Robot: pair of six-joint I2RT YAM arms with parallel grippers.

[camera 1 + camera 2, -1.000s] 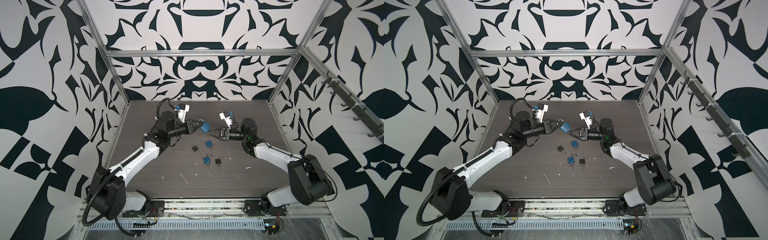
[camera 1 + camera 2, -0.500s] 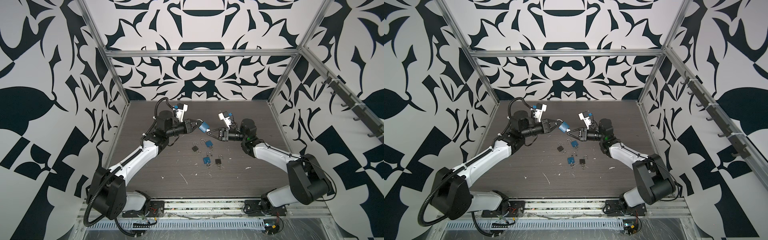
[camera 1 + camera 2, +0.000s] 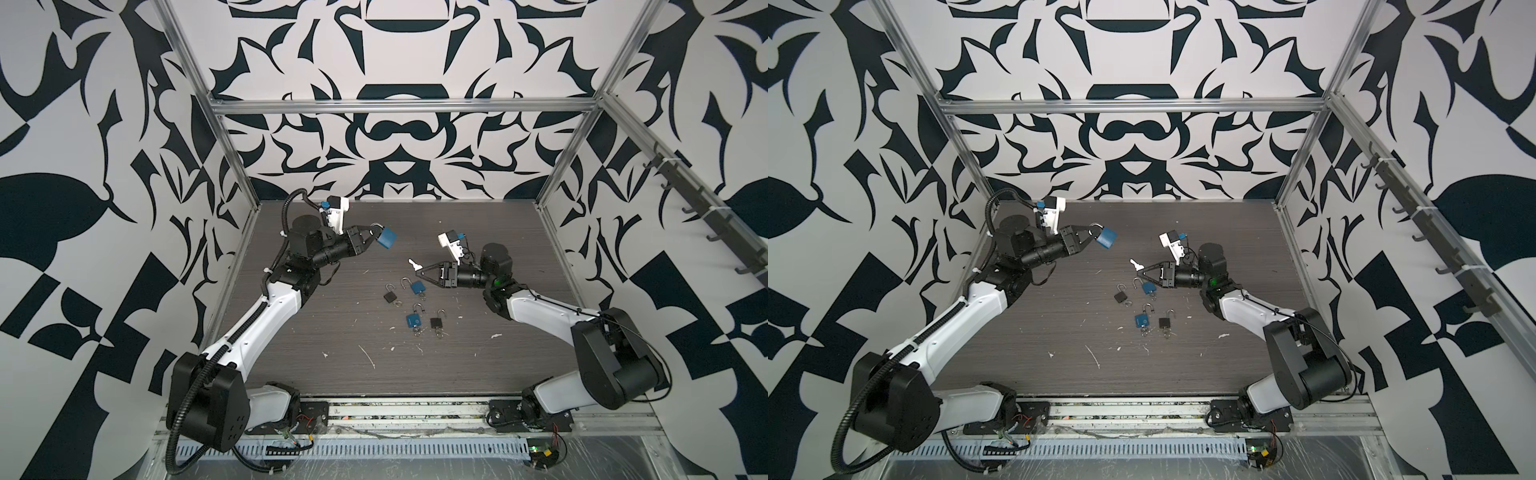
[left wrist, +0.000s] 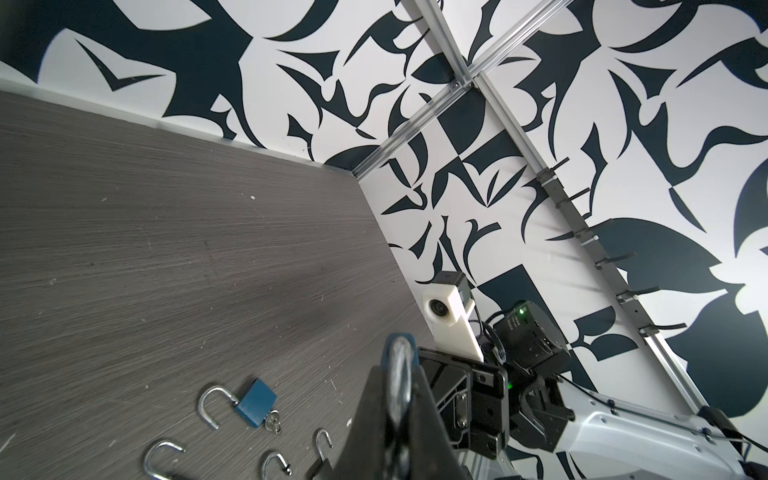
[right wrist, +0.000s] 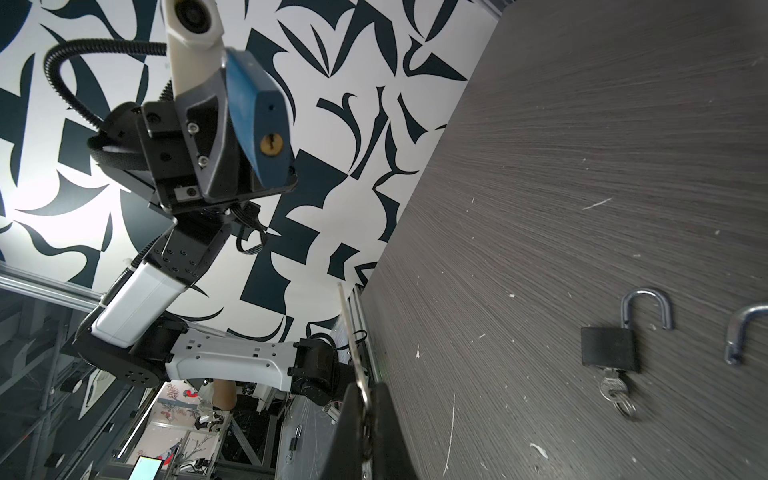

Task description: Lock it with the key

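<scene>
Hovering over table (image 3: pixel 478 232), pickups judged done. Clenching left gripper (image 3: pixel 375 235) on blue padlock (image 3: pixel 387 238) by the shackle, raised just left of centre; clamping right gripper (image 3: pixel 419 269) on key (image 3: pixel 412 262), centre, tip toward keyhole (image 5: pixel 271 144). Holding them well apart. Left to do: align, insert, turn.

- You have no readable text, label, brand or number in any view.
- The blue padlock (image 5: pixel 257 120) shows you a plain body and brass keyhole face, with no legible lettering.
- The small lit screen (image 5: pixel 146 467) is too blurred to read.
</scene>
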